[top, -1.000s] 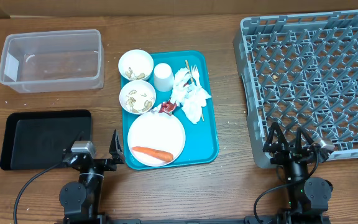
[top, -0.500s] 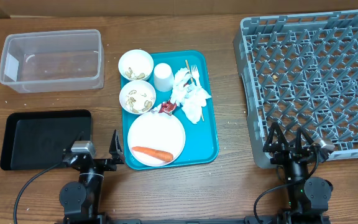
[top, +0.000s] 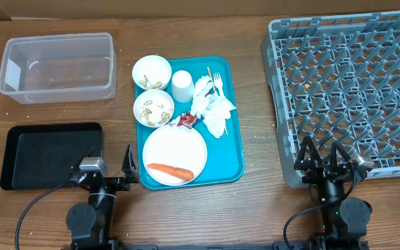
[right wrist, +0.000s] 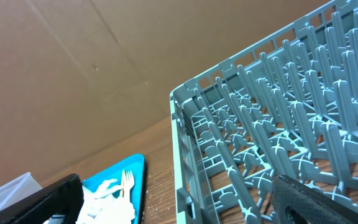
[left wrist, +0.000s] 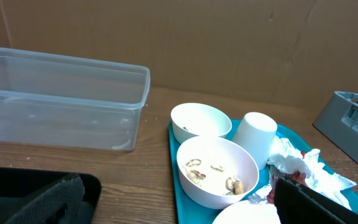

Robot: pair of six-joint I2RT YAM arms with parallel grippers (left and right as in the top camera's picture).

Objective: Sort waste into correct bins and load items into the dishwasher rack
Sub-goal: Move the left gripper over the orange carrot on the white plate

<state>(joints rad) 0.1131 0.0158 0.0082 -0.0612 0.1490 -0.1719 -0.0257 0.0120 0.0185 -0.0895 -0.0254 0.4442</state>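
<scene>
A teal tray holds a white plate with an orange carrot, two bowls with scraps, a white cup, crumpled napkins, a red wrapper, a fork and a wooden stick. The clear tub is at the back left and the black tray in front of it. The grey rack is at the right. My left gripper is open by the plate. My right gripper is open at the rack's front edge.
In the left wrist view the bowls, cup and tub lie ahead. In the right wrist view the rack fills the right and the tray's fork shows low left. A cardboard wall stands behind the table.
</scene>
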